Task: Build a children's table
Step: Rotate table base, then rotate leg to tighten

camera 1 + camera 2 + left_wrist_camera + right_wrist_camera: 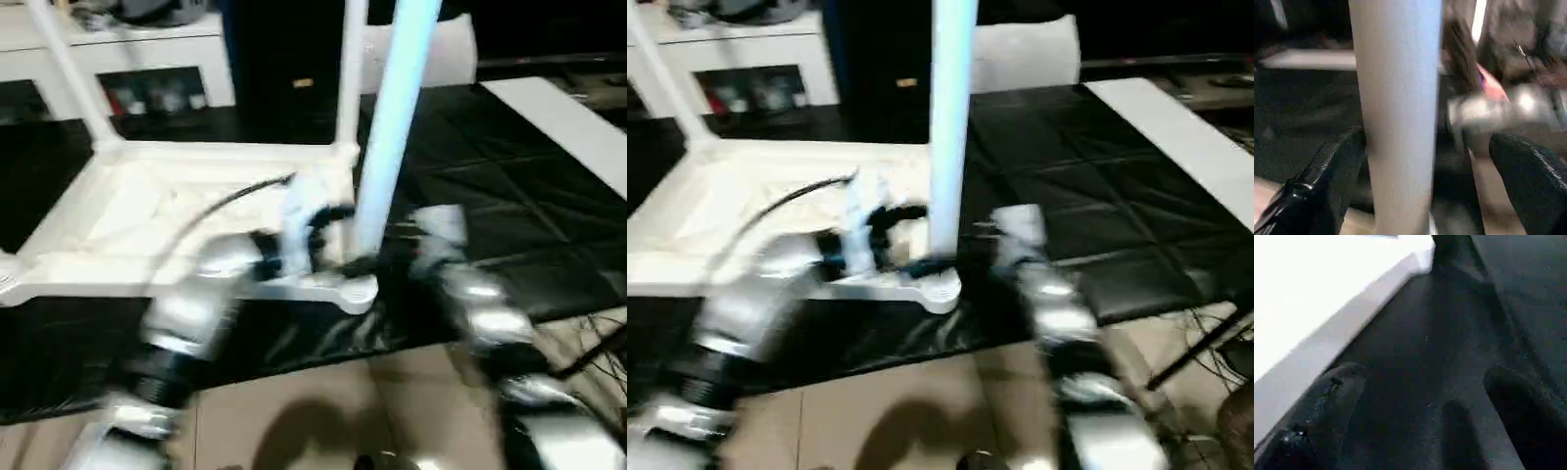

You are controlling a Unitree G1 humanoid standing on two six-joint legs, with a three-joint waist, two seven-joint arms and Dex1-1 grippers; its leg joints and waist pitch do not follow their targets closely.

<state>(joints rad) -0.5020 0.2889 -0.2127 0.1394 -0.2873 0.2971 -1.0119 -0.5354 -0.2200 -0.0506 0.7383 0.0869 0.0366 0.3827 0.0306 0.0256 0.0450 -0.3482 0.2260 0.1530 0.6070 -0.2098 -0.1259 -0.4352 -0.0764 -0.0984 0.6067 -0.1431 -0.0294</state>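
Left eye view: upturned white table (147, 225)

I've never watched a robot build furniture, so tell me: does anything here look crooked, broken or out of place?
Nothing stands out. The tabletop lies upside down on the black mat, as it should for fitting legs. The near leg stands upright in its corner socket, between the open fingers of the left gripper.

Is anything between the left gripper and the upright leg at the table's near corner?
Nothing visible. In the left wrist view the leg stands between the open left gripper fingers, one finger close beside it. The leg stands at the tabletop's near corner socket.
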